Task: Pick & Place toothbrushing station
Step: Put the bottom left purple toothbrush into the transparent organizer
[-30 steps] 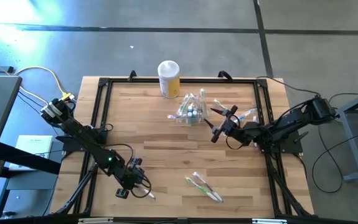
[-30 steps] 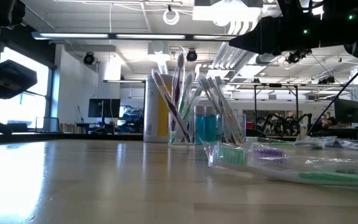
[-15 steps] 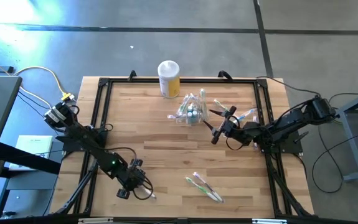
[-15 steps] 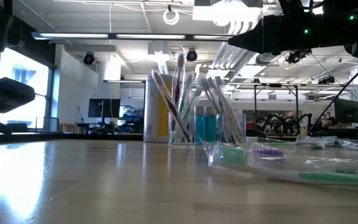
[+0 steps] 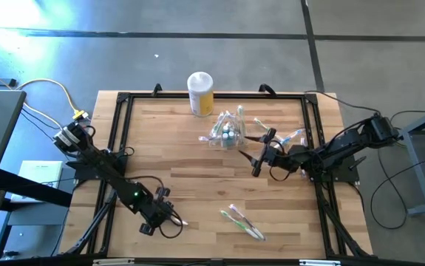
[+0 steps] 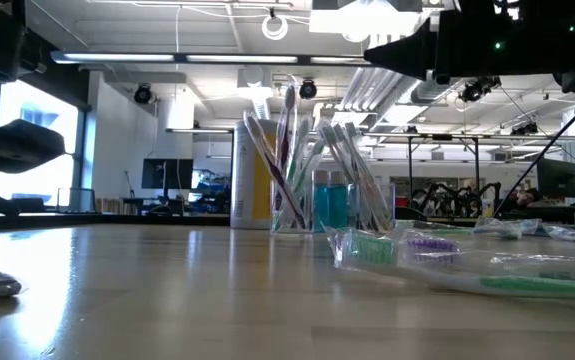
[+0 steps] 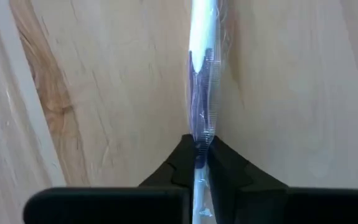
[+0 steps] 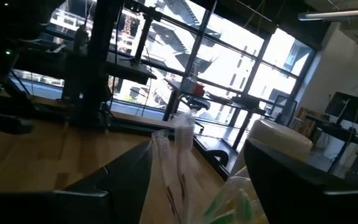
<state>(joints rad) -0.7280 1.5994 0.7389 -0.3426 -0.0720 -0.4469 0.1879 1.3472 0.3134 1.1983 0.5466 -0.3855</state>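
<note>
Station: the toothbrushing station (image 5: 225,133) stands upright near the middle of the bench's far edge, bristling with brushes, just beside the yellow canister (image 5: 200,94).
Right gripper: the right gripper (image 5: 253,151) has its fingers spread and points at the station from the bench's right side, near but apart.
Left gripper: the left gripper (image 7: 196,154) pinches a wrapped toothbrush (image 7: 202,74) by the near edge, well apart.
Nearer arm: right, by my judgement.

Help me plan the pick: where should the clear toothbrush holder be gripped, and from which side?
Grip the toothbrush holder low across its clear walls, coming level from the right end effector side. The brushes fan out above the rim, so a top approach looks blocked. The yellow canister stands apart behind it.
</note>
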